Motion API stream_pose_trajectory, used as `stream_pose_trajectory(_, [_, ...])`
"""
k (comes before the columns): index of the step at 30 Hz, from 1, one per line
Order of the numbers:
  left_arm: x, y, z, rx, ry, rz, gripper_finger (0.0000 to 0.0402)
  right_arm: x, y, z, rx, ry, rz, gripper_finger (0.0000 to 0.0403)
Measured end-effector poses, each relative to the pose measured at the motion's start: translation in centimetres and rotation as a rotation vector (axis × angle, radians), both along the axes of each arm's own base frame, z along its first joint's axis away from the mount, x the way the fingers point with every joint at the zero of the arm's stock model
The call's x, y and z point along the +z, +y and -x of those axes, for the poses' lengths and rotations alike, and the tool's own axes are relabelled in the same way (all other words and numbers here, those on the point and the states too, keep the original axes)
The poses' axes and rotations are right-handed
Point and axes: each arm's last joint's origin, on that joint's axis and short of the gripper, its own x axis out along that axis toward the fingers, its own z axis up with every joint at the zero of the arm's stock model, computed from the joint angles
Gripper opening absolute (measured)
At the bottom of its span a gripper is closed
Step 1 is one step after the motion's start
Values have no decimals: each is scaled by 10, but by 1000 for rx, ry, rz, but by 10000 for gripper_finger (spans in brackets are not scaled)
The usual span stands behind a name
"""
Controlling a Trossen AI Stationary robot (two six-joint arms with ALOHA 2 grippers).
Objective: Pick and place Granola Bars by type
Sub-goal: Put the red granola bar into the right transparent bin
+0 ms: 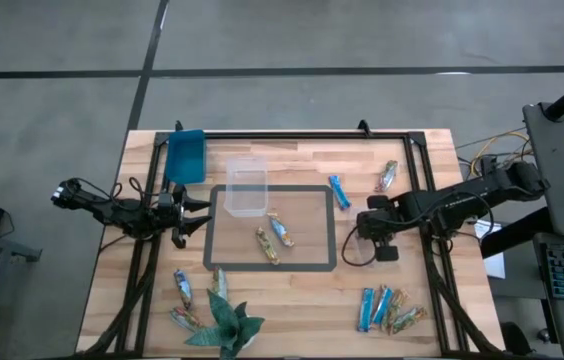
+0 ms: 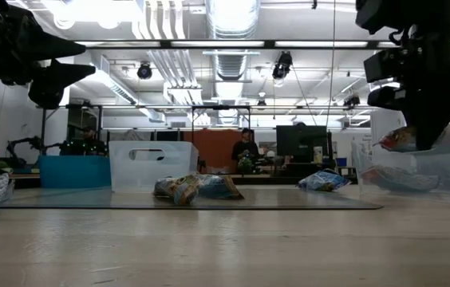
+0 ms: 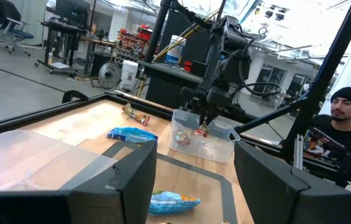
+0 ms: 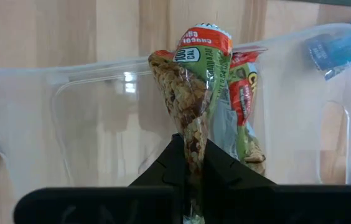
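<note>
My right gripper (image 1: 370, 228) hangs over a clear tub (image 4: 94, 118) at the table's right and is shut on a brown/gold granola bar (image 4: 194, 93) with a red end. A second bar with green and red (image 4: 245, 99) lies in that tub. My left gripper (image 1: 194, 215) waits open at the left edge of the grey-framed mat (image 1: 330, 225). Two bars (image 1: 273, 238) lie flat on the mat, and a blue bar (image 1: 339, 192) and a brown one (image 1: 387, 177) lie beyond it. Several more bars (image 1: 384, 310) lie near the right front, others (image 1: 182, 300) near the left front. My right gripper pinches the brown/gold bar around its middle between its two fingers, coming from above and pointing down. The bar lies roughly level across the fingertips, its red end (image 4: 205, 38) out to one side, over the open clear tub (image 3: 216, 146), clear of the table.
Another clear tub (image 1: 245, 187) stands at the mat's far edge, and a blue tub (image 1: 185, 155) sits at the far left. A green paper plant figure (image 1: 227, 325) stands at the near edge. A black frame (image 1: 292, 135) borders the table. A person (image 3: 343, 118) sits beyond the table.
</note>
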Motion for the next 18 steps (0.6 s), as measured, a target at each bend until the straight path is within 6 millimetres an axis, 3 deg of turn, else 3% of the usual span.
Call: stream_pose_trajectory(18, [0,0,0,0,0,0,197,-16,-10,-9,-34,51,-8,11])
